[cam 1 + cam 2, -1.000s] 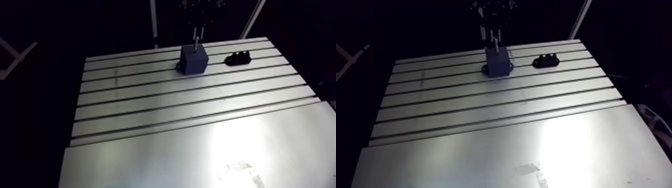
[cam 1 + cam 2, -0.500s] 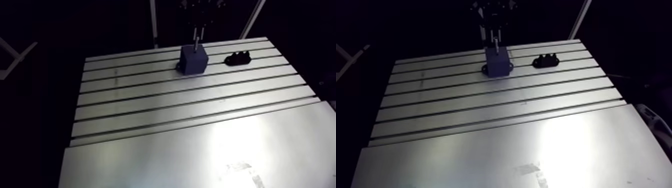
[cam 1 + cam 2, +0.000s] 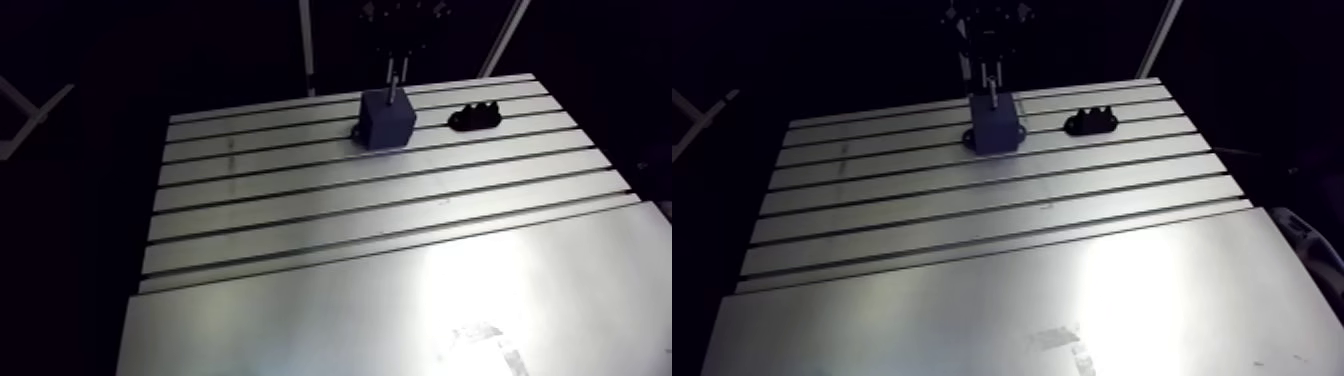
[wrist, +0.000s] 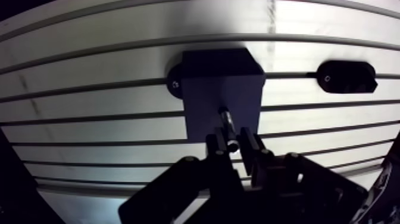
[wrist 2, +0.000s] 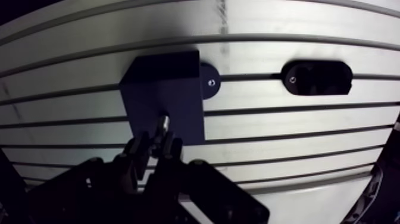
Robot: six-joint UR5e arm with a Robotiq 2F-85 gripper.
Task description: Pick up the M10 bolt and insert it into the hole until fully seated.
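Note:
A dark blue block (image 3: 387, 120) stands on the slotted aluminium table (image 3: 300, 200) at its far side, bolted down by side tabs. My gripper (image 4: 233, 144) hangs straight above it, shut on the M10 bolt (image 4: 227, 122), a slim metal shaft held upright between the fingers. In the wrist view the bolt's lower end sits over the block's top face (image 5: 163, 95), at or just into the hole; the hole itself is hidden by the bolt. In the arm view the bolt (image 3: 990, 88) reaches down to the block's top.
A low black holder (image 3: 474, 117) with bumps on top lies on the table right of the block, also seen in the wrist view (image 5: 317, 77). Long slots run across the table. A smooth, brightly lit plate (image 3: 400, 310) covers the near half.

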